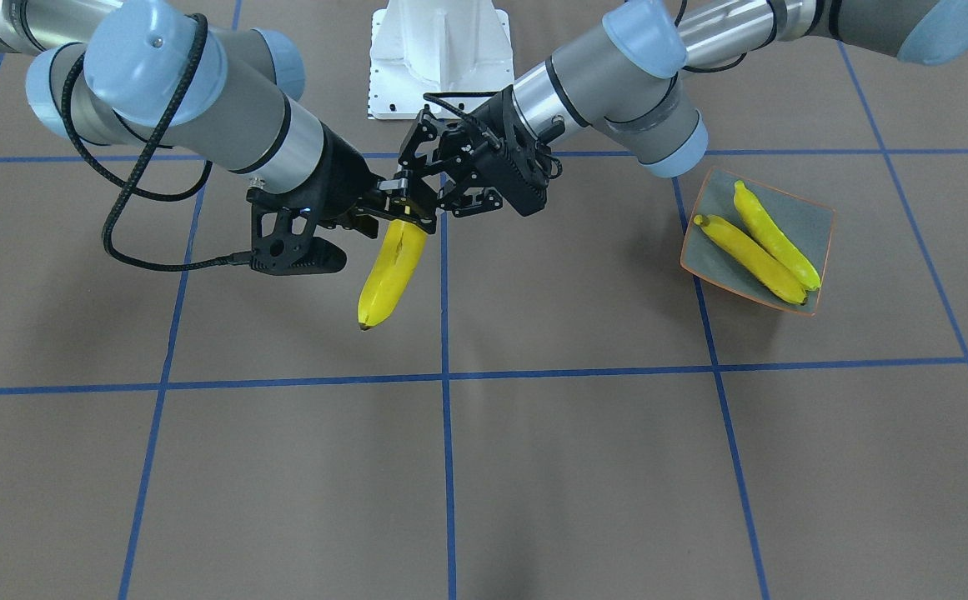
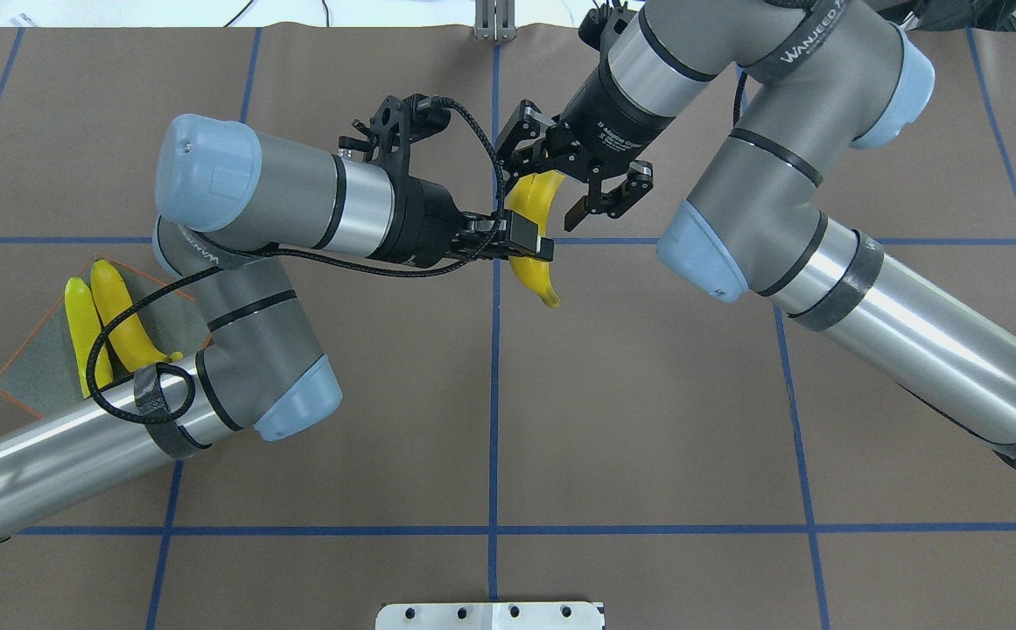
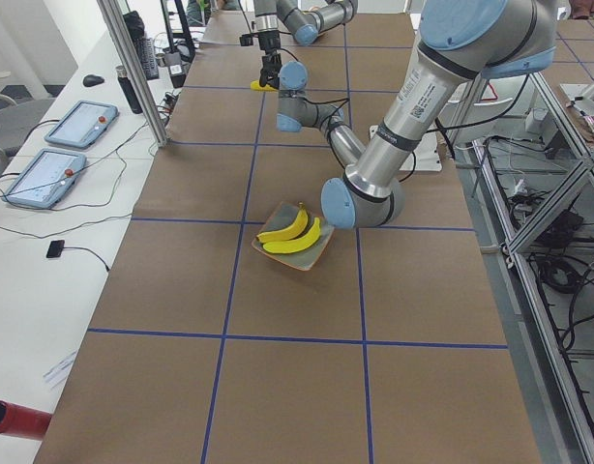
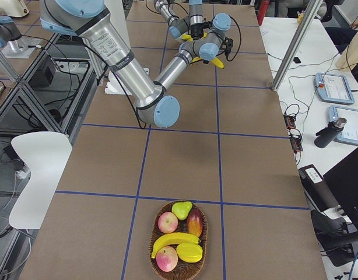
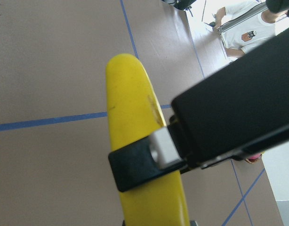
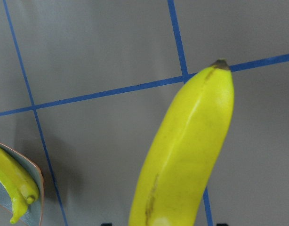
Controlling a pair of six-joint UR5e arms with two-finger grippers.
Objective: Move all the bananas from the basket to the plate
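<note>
A yellow banana hangs over the table's middle. My left gripper is shut across its middle, and the left wrist view shows a finger pad pressed on the banana. Around its upper end my right gripper stands open, fingers spread wide and off the skin. Below the right wrist the banana points at the table. Two bananas lie side by side on the grey-blue, orange-rimmed plate on my left side. In the exterior right view, one more banana lies in the wicker basket.
The basket also holds apples, a pear and a mango. The white robot base sits at the table's edge behind both grippers. Both arms' forearms cross above the table, the left one over the plate's near edge.
</note>
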